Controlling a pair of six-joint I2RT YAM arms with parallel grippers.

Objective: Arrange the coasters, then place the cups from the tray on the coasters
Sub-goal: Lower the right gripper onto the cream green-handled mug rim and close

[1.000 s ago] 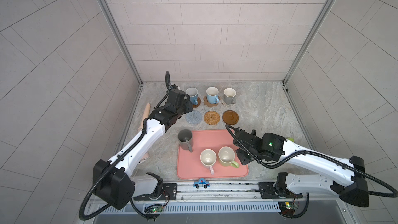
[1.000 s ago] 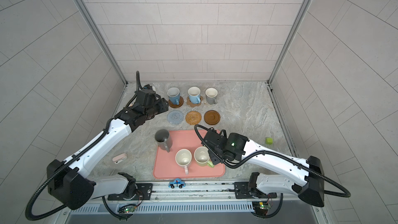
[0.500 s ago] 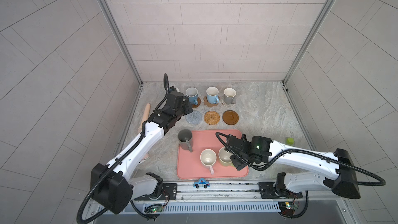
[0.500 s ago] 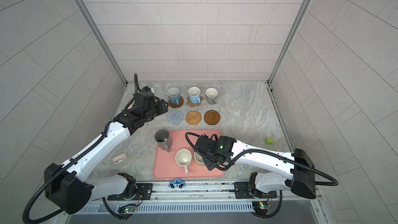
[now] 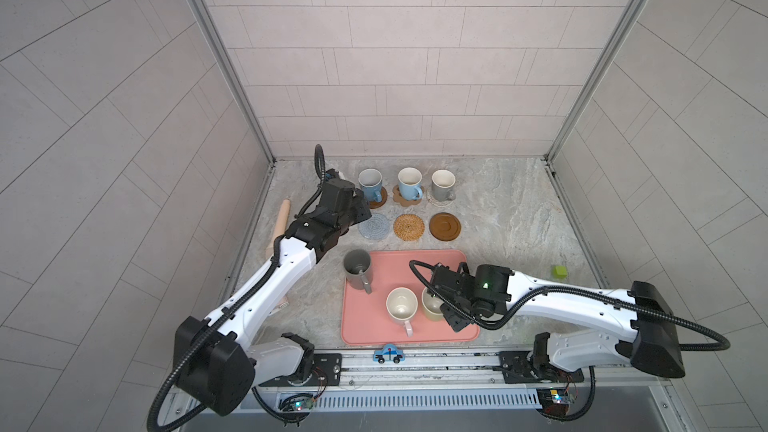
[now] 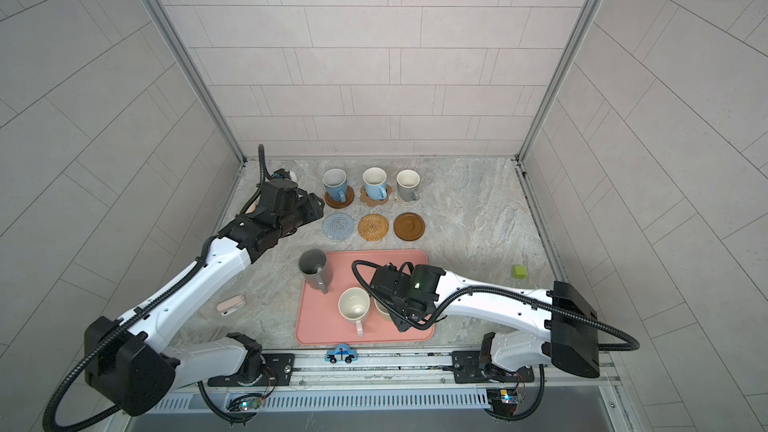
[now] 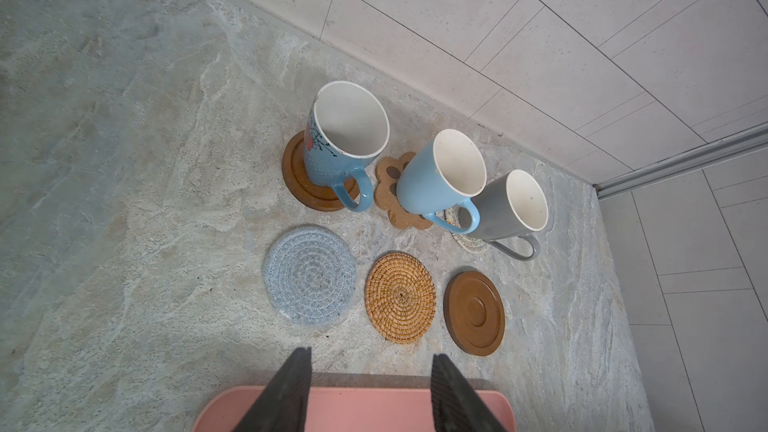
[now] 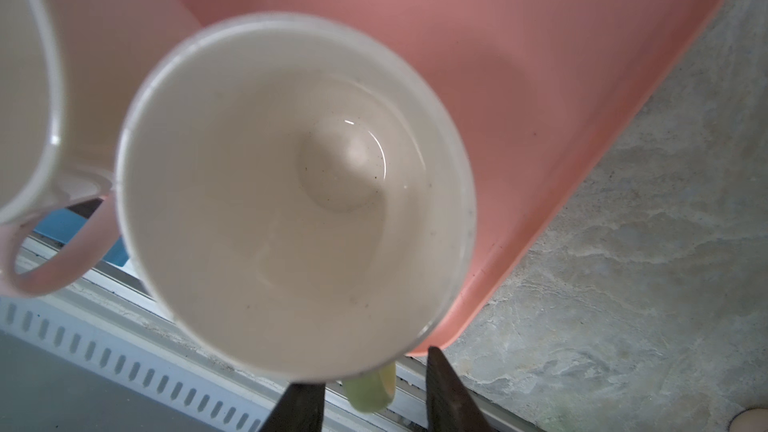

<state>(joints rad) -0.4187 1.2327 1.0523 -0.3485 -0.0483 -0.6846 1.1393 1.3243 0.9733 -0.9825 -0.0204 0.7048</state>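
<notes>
Right hand (image 8: 368,384): fingers spread either side of the yellow-green mug's (image 8: 291,201) handle (image 8: 370,392), not yet pinching. This sits at the frame's edge, so one side may already be touching lightly.
Left hand (image 7: 372,355): spread, empty, above the bench (image 5: 498,218) beside the grey-blue coaster (image 5: 374,226).
Mug position: upright near the tray's (image 5: 415,268) near right corner, just beside the pink mug (image 5: 401,305).
Grip risk: a pinch on the thin handle alone could let the mug swing or slip.
Neighbour risk: any sideways drift would knock the pink mug.
Rim risk: a low carry would catch the tray's rim.
Open room: the golden rattan coaster (image 5: 409,226) and dark brown disc (image 5: 445,226) lie bare. The left arm crowds the grey-blue one.
</notes>
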